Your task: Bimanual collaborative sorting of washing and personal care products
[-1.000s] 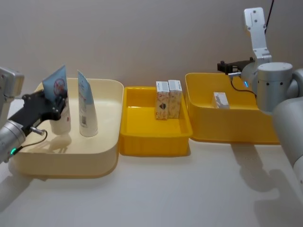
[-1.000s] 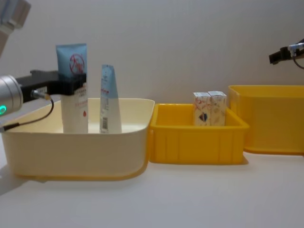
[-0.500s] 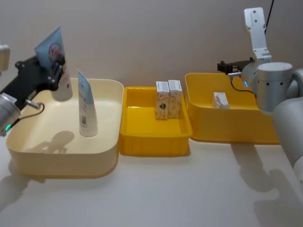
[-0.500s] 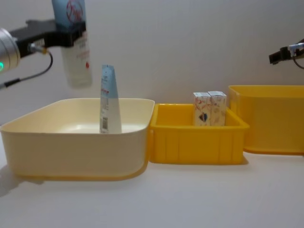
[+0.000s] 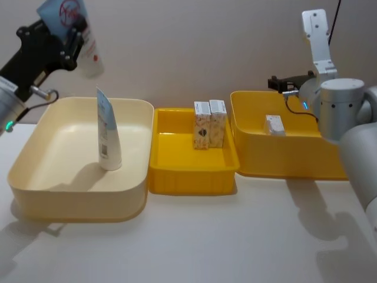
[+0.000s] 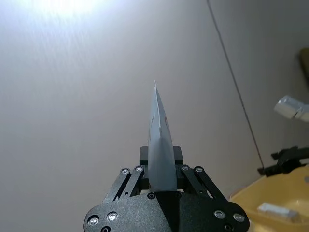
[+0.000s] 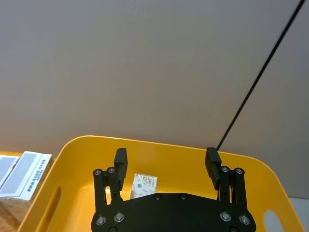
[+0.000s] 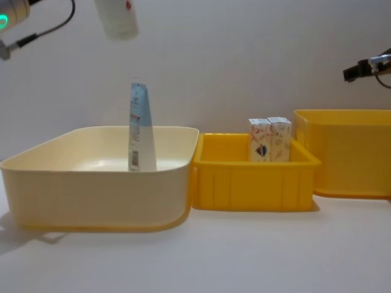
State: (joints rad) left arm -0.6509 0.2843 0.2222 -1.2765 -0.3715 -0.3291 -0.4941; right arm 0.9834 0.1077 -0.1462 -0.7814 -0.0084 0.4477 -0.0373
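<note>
We see the left gripper (image 5: 69, 42) pinching the wide tube (image 5: 88, 52) high above the cream bin's (image 5: 76, 194) far left corner (the slim tube (image 5: 108, 132) stands inside). The right gripper (image 7: 166, 160) hangs spread over the right yellow bin's (image 5: 294, 162) far edge.

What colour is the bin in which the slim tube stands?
The bin holding the slim tube is cream; the head view shows it best.

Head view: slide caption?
Left end effector holds wide tube above cream bin, slim tube upright inside; right end effector open over rightmost bin.
</note>
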